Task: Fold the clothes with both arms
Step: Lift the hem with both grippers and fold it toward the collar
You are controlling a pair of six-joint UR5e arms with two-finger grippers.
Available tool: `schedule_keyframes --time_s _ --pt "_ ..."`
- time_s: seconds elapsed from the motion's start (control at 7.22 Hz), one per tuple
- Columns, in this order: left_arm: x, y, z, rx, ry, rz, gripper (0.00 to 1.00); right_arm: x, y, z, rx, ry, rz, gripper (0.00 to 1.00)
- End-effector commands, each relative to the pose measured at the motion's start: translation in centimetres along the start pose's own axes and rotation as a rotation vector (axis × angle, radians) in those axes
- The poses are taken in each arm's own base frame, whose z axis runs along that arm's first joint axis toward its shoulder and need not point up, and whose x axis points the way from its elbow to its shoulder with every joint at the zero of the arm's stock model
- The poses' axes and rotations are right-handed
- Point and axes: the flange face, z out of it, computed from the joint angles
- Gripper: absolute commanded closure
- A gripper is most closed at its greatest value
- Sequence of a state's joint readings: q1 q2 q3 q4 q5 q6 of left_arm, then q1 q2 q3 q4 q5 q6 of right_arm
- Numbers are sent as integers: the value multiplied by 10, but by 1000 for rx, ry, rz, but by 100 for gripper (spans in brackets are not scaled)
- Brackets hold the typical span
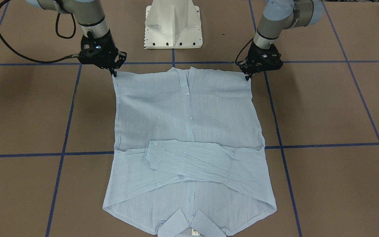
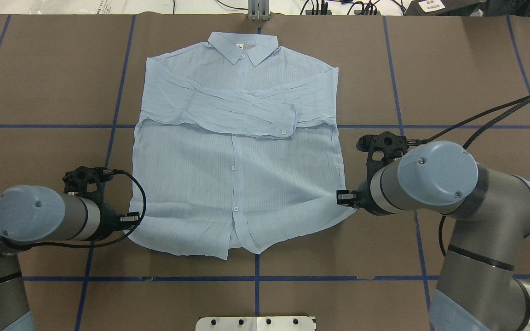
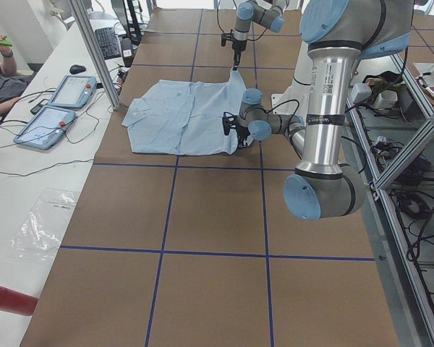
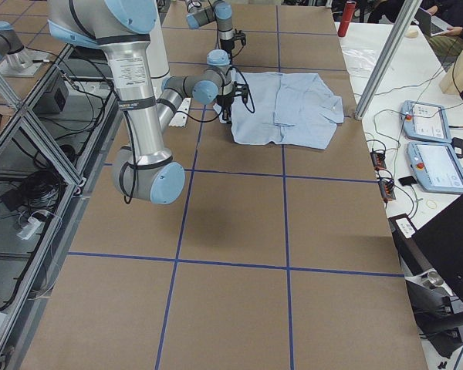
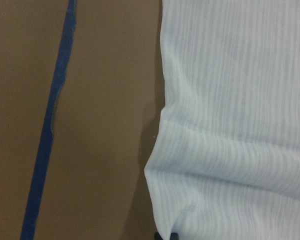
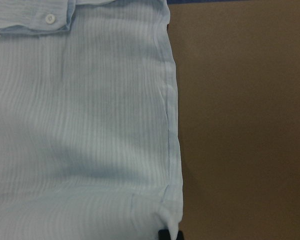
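Shirt [image 2: 237, 174] lies mid-table [image 2: 453, 69], hem lifted at my right gripper, collar [image 2: 243, 46] at twelve o'clock in the overhead view. My left gripper [image 1: 248, 78] pinches its hem corner at seven o'clock, my right gripper [image 1: 114, 74] the corner at four (both narrow, cloth between).

shirt [image 1: 163, 108]: thin crinkled matt cloth | table [image 1: 324, 108]: matt brown paper | right arm [image 2: 481, 184]: smooth grey metal

The brown tabletop [image 1: 341, 108] is crossed by blue tape lines [image 1: 324, 145], and a white pedestal base [image 1: 173, 24] stands on it. On the white side table [image 3: 11, 202] lie two screen pendants [image 3: 45, 124], a keyboard [image 3: 110, 42] and a red cylinder [image 3: 7, 299].
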State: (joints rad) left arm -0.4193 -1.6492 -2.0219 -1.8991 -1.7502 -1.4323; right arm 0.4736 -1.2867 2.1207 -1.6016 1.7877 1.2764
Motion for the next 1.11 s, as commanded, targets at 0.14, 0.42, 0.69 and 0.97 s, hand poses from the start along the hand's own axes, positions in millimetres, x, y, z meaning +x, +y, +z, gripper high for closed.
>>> schedule_keyframes --time_s 0.14,0.42,0.69,0.97 --pt "4 -22 -17 38 29 42 100 6 -19 -12 16 -13 29 100" --pt "2 -75 -50 91 68 89 100 1 -39 -29 46 -42 53 100" --pt "-20 -152 -103 114 121 112 100 -7 -75 -39 90 -51 89 100" --pt "4 -209 -89 137 113 82 100 -2 -137 -48 106 -49 164 100"
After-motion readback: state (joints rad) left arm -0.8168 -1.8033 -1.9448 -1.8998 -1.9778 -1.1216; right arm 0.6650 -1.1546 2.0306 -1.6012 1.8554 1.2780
